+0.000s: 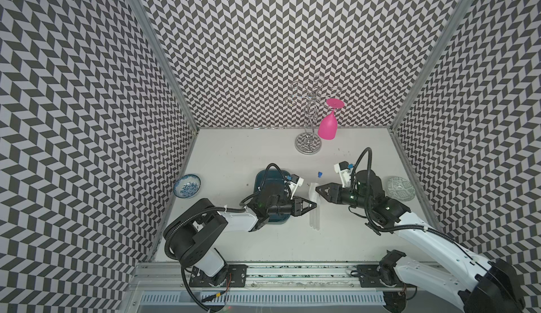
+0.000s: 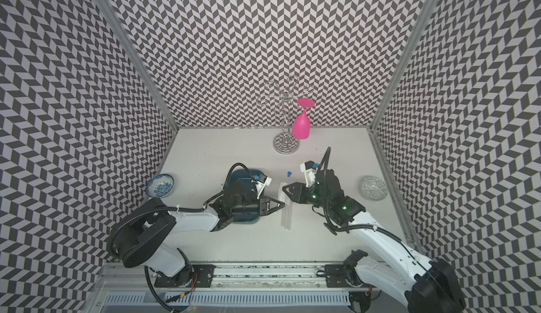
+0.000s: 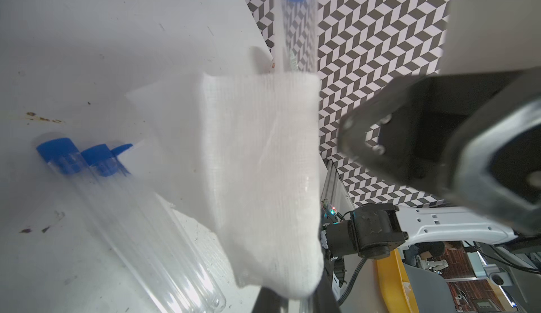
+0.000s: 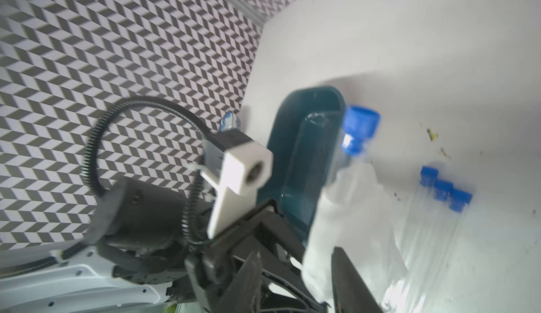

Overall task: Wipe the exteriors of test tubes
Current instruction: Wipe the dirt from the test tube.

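One test tube (image 3: 295,33) stands raised off the table, its blue cap (image 1: 319,174) at the far end, and my left gripper (image 3: 295,302) is shut on its lower end. A white tissue (image 3: 257,165) is wrapped around the middle of this tube. My right gripper (image 4: 295,251) is above the tissue (image 4: 330,223) with its jaws apart. Both fingers are clear of the cloth. Three more test tubes (image 1: 314,220) lie side by side on the table below both grippers. The teal tray (image 1: 262,179) sits under my left wrist.
At the back stands a chrome wire rack (image 1: 307,144) with a pink glass (image 1: 327,127) hanging upside down. A blue-and-white bowl (image 1: 187,185) sits by the left wall. A patterned dish (image 1: 399,191) sits by the right wall, behind my right arm.
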Controlling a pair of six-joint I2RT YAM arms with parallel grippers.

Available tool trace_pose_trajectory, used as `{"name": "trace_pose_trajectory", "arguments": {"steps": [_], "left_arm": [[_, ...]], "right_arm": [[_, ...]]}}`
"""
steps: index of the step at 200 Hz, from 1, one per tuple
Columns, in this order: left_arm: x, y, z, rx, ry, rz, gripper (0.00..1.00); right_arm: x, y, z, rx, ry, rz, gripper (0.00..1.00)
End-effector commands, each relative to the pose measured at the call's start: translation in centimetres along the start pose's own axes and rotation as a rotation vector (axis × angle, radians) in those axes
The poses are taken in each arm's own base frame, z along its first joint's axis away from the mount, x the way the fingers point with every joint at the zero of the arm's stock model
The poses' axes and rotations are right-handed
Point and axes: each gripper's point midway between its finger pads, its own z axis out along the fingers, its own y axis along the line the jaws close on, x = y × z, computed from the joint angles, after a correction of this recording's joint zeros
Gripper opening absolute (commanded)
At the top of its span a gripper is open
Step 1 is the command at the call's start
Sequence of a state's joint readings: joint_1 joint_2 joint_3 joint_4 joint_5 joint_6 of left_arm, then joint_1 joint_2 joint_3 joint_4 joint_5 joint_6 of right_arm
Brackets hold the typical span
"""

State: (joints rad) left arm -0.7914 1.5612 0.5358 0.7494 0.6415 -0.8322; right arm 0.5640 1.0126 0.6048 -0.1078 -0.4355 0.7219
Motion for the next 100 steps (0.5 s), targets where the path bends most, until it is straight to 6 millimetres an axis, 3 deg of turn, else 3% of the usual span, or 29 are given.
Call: {"name": "trace_pose_trajectory", "arguments": {"steps": [1, 64, 100], "left_arm": [[-0.8, -1.1, -0.5, 0.023, -0.04, 0.018, 0.08], [-1.0, -1.1, -0.1, 0.025, -0.037, 0.016, 0.08], [-1.0, -1.4, -0.1, 0.039, -0.031, 0.019, 0.08]], "right_arm": [[-0.3, 2.0, 0.4, -0.122, -0.033, -0.003, 0.39], [0.5, 1.2, 1.7, -0.141, -0.015, -0.004, 0.36], [-0.2, 0.5, 2.8, -0.124, -0.036, -0.009, 0.2]]}}
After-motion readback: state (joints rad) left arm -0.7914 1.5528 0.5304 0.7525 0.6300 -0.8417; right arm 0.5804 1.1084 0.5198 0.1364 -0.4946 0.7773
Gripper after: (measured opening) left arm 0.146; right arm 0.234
